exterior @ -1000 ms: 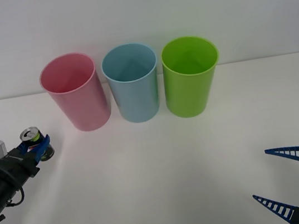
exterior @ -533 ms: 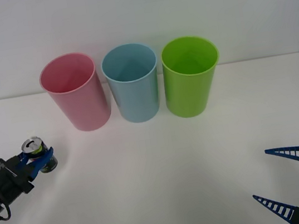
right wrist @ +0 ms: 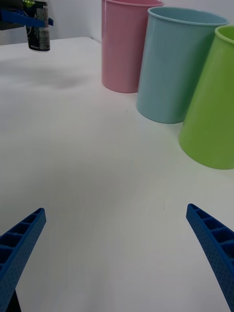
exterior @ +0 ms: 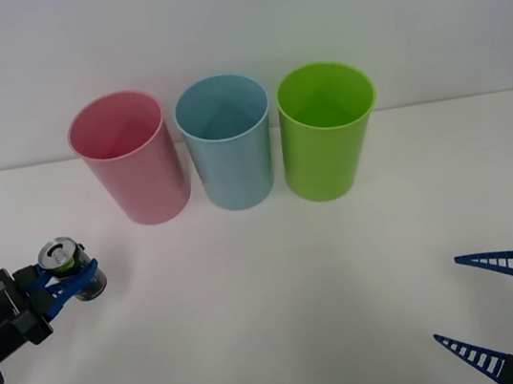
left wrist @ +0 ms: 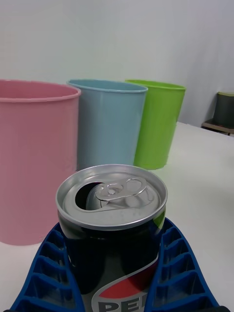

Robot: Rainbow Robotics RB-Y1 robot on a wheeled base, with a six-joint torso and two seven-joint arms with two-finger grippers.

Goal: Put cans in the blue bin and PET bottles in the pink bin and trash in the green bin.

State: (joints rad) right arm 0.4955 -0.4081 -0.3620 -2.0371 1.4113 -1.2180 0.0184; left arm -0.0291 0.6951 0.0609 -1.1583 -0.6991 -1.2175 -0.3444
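While the right gripper (exterior: pixel 492 311) waits open near the white table's (exterior: pixel 280 285) right front corner, the left gripper (exterior: pixel 68 278) clamps the small dark silver-topped can (exterior: pixel 70 269) above the left edge.

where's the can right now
The can is at the front view's left edge, gripped upright in the left gripper and lifted above the table, in front of and left of the pink bin.

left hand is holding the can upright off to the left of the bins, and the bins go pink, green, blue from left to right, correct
Not quite: the order is wrong. In the front view the bins run pink bin, blue bin, green bin from left to right, so blue sits in the middle. The rest holds: the left hand grips the can upright, left of the bins.
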